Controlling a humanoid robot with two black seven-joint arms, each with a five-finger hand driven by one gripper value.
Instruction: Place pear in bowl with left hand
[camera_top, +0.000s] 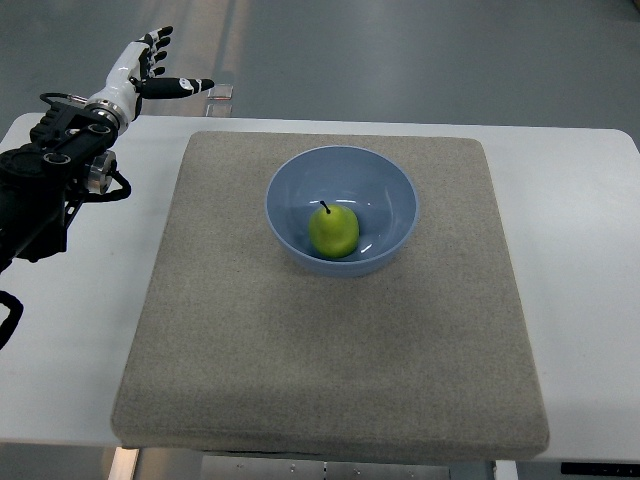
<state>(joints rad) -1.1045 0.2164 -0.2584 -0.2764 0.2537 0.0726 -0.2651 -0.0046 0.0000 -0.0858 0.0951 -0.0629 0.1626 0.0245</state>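
A green pear (334, 231) with a dark stem lies inside the light blue bowl (290, 180), which stands on the grey mat near its upper middle. My left hand (152, 68) is far off at the upper left, raised beyond the table's far edge, with its fingers spread and holding nothing. Its black forearm runs down along the left edge of the picture. The right arm does not show.
The grey felt mat (330, 370) covers most of the white table (580, 300). A small clear block (222, 93) sits at the table's far edge beside the left hand. Grey floor lies beyond the table.
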